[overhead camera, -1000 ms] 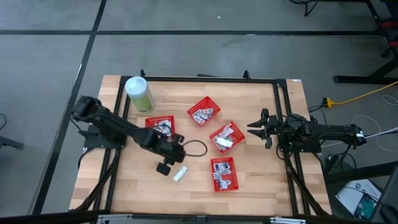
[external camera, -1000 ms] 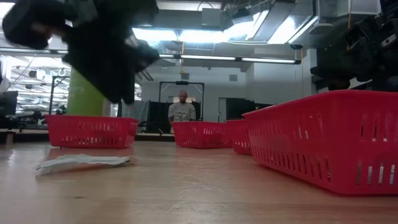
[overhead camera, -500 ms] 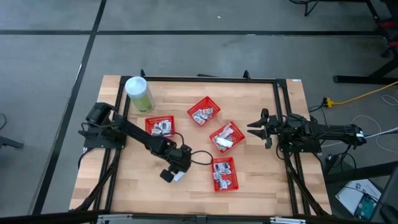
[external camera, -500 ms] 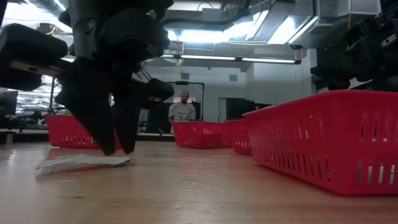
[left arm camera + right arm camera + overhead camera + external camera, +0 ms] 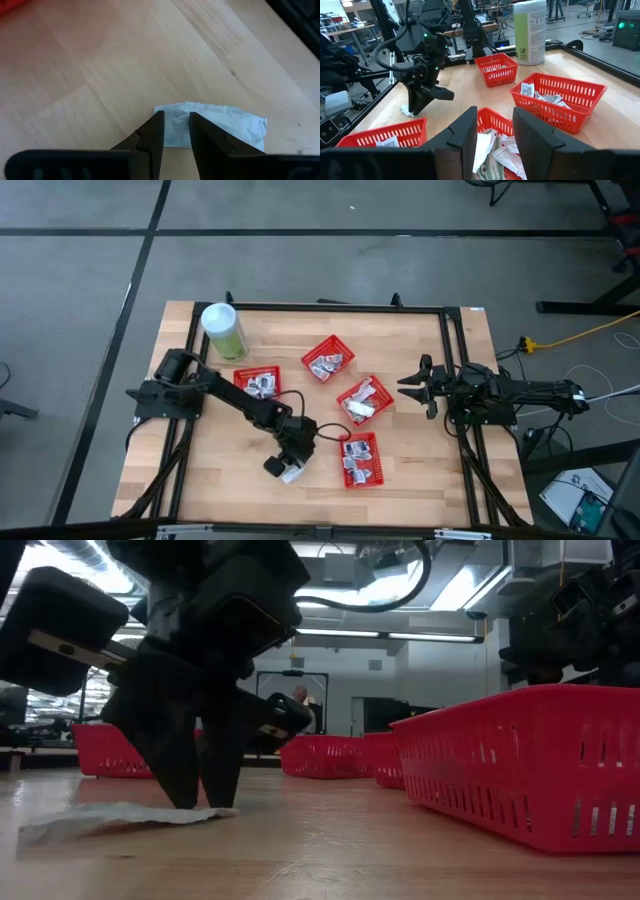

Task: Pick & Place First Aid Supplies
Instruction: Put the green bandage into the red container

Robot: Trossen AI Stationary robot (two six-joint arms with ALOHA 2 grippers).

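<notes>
1. Since a second ago the left arm has come down, shifting slightly towards the front edge; its left gripper [image 5: 290, 469] now stands tip-down on the loose packet, where earlier it hung clear of it.
2. The small flat white crumpled paper packet [image 5: 220, 125] lies alone on the bare wooden table [image 5: 220, 480], near the middle of the front edge, just left of the front-most red mesh plastic basket [image 5: 359, 459].
3. In the left wrist view the two dark fingers [image 5: 152, 135] stand a narrow gap apart, straddling the packet's near edge with their tips on it; nothing is clamped yet.
4. The right gripper [image 5: 412, 386] waits with fingers apart near the right edge, holding nothing.
5. Step in hand, as I judge it: the pick. Next the fingers need to close on the thin packet, lift it, and carry it to a basket; so flat a packet may slip.
</notes>
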